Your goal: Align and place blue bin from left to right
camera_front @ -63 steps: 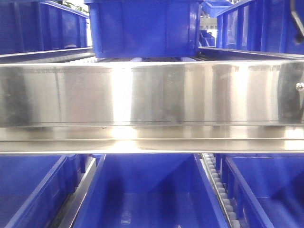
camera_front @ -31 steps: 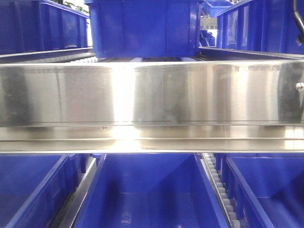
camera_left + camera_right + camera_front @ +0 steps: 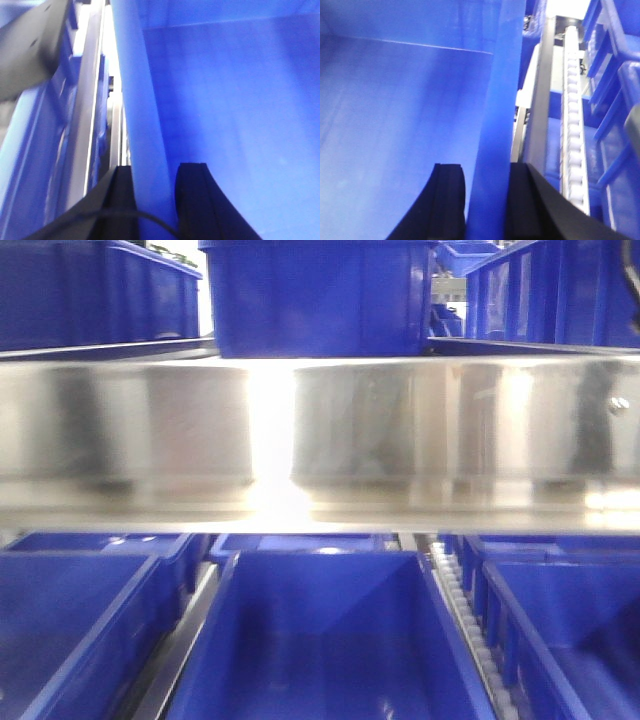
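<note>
The left end effector (image 3: 156,202) is clamped on the left side wall of the open blue plastic bin (image 3: 225,100), with one black finger (image 3: 120,200) outside the wall and the other inside. The right end effector (image 3: 486,202) grips the opposite wall of the bin (image 3: 395,100) the same way, both pads pressed to the plastic. Just outside that wall runs a white roller track (image 3: 572,145); just outside the left wall runs a grey metal rail (image 3: 92,100). In the front view the bin (image 3: 320,640) sits in the lower middle lane, between neighbouring blue bins on the left (image 3: 70,620) and right (image 3: 570,610), under a shiny steel crossbeam (image 3: 320,430). Another blue bin (image 3: 320,295) stands above the crossbeam.
</note>
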Available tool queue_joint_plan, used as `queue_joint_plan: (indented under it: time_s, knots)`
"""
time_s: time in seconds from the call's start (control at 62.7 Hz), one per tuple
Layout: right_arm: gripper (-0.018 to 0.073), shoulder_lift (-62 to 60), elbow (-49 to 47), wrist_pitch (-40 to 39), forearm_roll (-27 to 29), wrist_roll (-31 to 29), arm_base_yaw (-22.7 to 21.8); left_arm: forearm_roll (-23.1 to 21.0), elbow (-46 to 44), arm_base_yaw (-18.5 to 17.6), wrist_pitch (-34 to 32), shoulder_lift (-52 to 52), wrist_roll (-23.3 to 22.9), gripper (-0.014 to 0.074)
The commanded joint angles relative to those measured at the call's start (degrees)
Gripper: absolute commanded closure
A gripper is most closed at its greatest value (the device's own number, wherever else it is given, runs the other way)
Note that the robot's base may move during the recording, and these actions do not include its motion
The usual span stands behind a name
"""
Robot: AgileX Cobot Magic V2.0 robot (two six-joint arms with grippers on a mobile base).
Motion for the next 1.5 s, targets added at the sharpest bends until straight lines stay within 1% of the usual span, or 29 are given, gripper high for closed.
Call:
queue_joint_plan:
  time_s: [0.0,1.261,1.484]
  knots:
    - [0.0634,-1.2,-0.8,-6.8,-3.5,-1.4,-0.5,1.5,-1.2,0.1,-3.3,-1.0,1.3,0.0610]
    - [0.0634,-1.2,-0.8,-6.8,-3.5,-1.4,-0.5,1.5,-1.2,0.1,-3.3,-1.0,1.3,0.0610]
    - [0.0634,-1.2,-0.8,-6.8,-3.5,-1.4,-0.5,2.1,-1.2,0.1,-3.3,-1.0,1.3,0.0610]
